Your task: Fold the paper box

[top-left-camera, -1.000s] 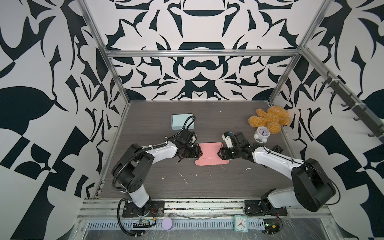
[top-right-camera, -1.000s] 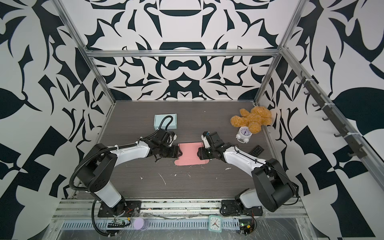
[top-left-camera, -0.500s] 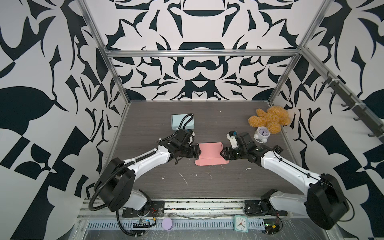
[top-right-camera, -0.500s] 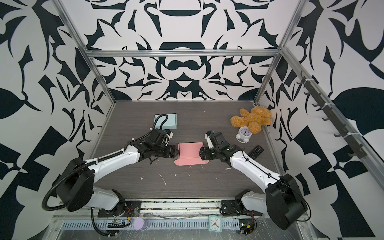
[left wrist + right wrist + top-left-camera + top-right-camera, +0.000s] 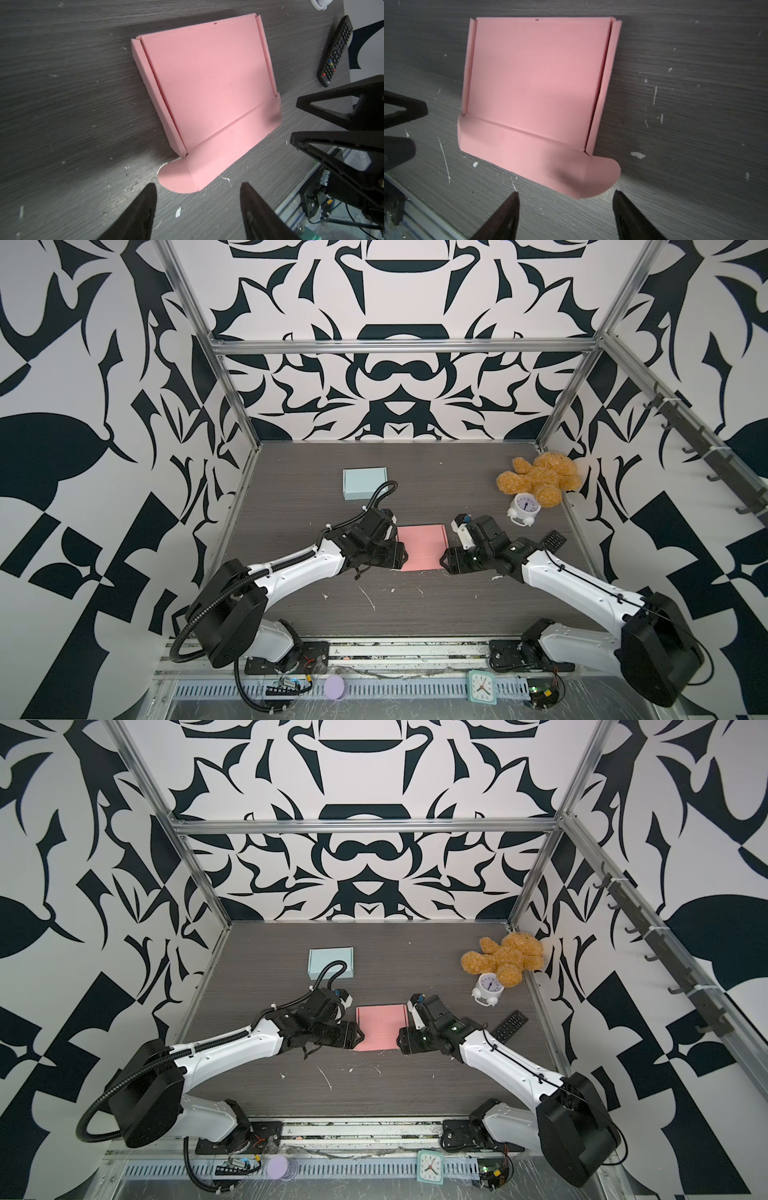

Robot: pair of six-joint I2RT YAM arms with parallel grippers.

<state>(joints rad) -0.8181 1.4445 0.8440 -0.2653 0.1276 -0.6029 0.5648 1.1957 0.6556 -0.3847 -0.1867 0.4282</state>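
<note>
Box: pink box (image 5: 422, 545) lies flat on the counter (image 5: 457, 614), right between both claws.
Left claw (image 5: 197, 187): spread wide, empty, just off the near-left tab (image 5: 176, 178).
Right claw (image 5: 565, 192): spread wide too, empty, just off the near-right tab (image 5: 600, 178).
Wrist views: raised side walls (image 5: 153, 93) and rounded tabs.
Top views: just a plain pink rectangle, plus a teddy (image 5: 540, 481) far right.
</note>
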